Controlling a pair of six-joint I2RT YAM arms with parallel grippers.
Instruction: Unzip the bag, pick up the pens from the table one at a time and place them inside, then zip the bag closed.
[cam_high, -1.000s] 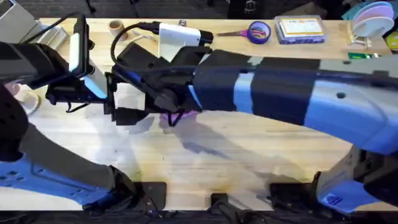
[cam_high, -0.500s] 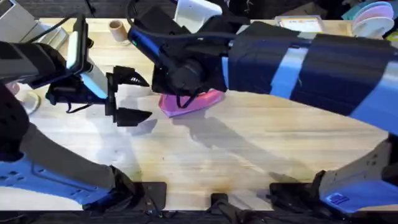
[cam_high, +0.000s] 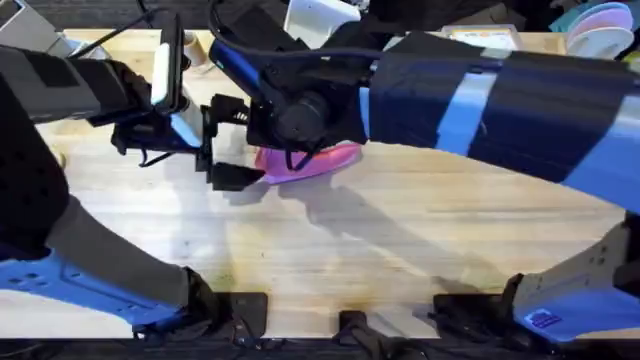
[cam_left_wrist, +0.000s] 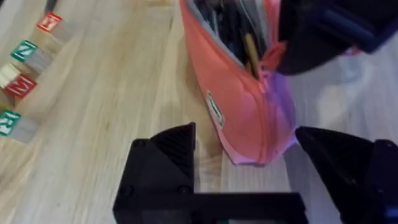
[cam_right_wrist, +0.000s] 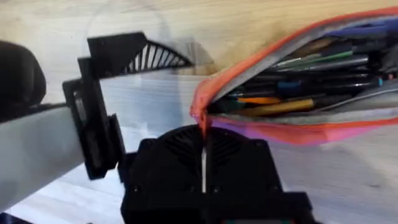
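- The right gripper (cam_right_wrist: 203, 163) is pinching the bag's (cam_right_wrist: 348, 127) zipper end, fingers closed together
- Pens (cam_right_wrist: 298, 93) are lying inside the gaping pouch
- The left gripper (cam_right_wrist: 118, 93) is sitting just beside, over the table (cam_right_wrist: 186, 18)

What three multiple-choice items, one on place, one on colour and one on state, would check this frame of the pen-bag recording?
1. Where are the pens?
A. inside the bag
B. on the table beside the bag
C. in the left gripper

2. What colour is the bag?
A. green
B. pink
C. grey

3. How is the left gripper?
A. shut on the bag
B. shut on a pen
C. open, at the bag's end

Answers:
1. A, the right wrist view shows them lying in the bag's open mouth.
2. B, its fabric is pink in both wrist views.
3. C, its fingers stand apart with the bag's end between them.
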